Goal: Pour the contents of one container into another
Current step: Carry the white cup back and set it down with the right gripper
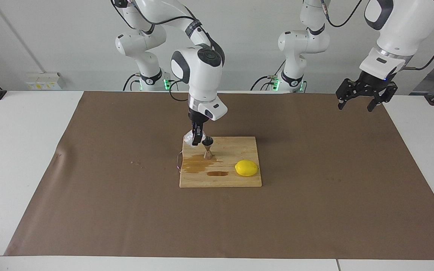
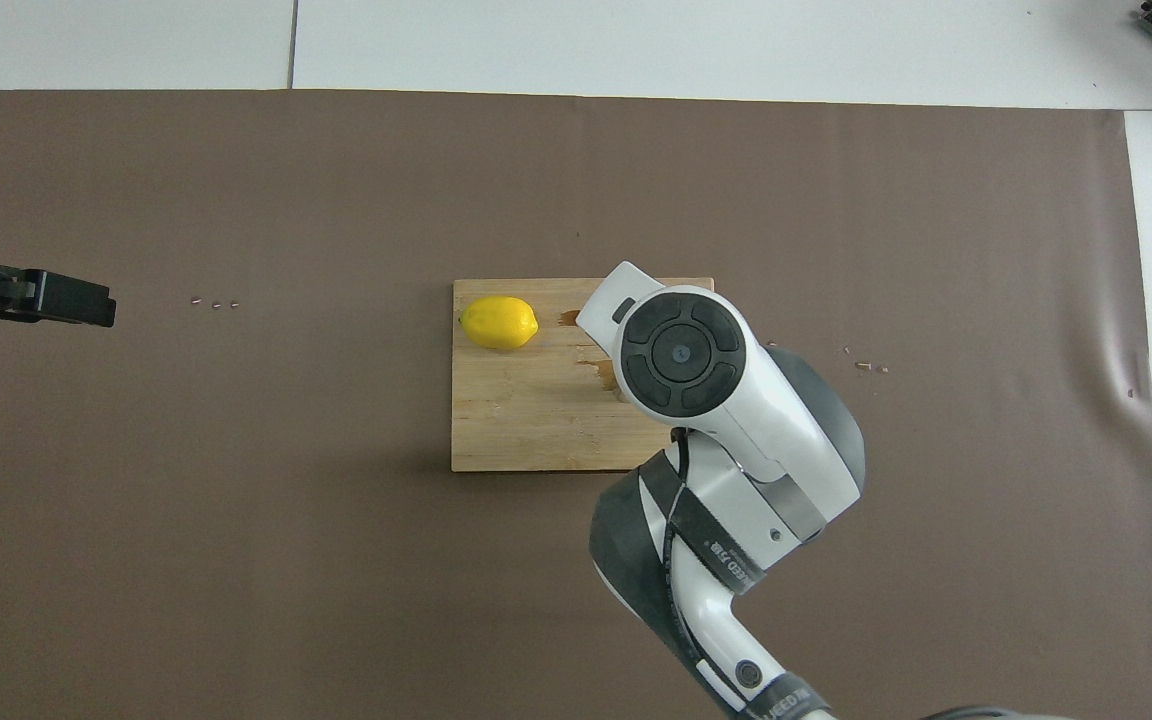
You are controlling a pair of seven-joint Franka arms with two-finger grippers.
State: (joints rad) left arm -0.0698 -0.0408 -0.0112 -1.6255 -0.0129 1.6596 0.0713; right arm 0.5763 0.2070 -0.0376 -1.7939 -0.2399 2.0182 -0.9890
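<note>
The clear, bumpy glass cup (image 1: 189, 137) is held well above the wooden cutting board (image 1: 236, 150). My right gripper (image 1: 197, 140) is shut on it from above. The steel jigger (image 1: 208, 149) stands upright on the board below the cup, with its dark mouth under the gripper's fingers. Brown liquid (image 1: 196, 164) is spilled on the board around the jigger's foot. In the overhead view the right arm (image 2: 681, 355) hides both cup and jigger. My left gripper (image 1: 365, 98) hangs open and empty, high over the left arm's end of the table.
A yellow lemon (image 1: 246, 168) lies on the board (image 2: 516, 420), farther from the robots than the jigger; it also shows in the overhead view (image 2: 499, 322). A brown mat (image 1: 315, 195) covers the table. Small crumbs (image 1: 136, 162) lie on it. The left gripper (image 2: 96, 306) shows at the overhead view's edge.
</note>
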